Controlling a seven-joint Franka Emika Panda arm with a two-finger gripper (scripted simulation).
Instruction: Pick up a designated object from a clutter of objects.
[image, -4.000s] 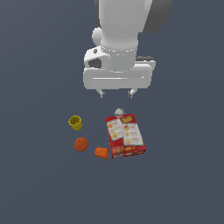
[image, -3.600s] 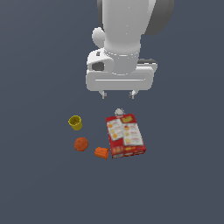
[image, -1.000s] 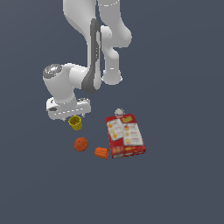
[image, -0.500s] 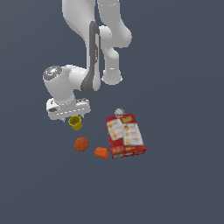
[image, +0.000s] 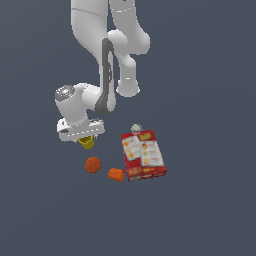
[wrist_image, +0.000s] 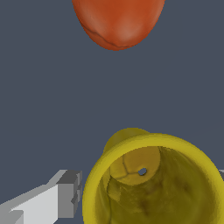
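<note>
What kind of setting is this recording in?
Most likely a bare simulated test scene, not a real room: a flat, featureless grey floor, a smooth white arm with its claw at a yellow cup, and a few props such as a red box.

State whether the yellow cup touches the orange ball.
Apart. The wrist view shows bare floor between the yellow cup and the orange ball; the exterior view shows a gap too.

**Arm low, gripper down**

Panda arm folded down, wrist pointing downward. Gripper (image: 85, 139) low, mostly hidden under the hand body. Wrist view shows one grey finger (wrist_image: 65, 197) to one side; jaw gap unclear.
</note>
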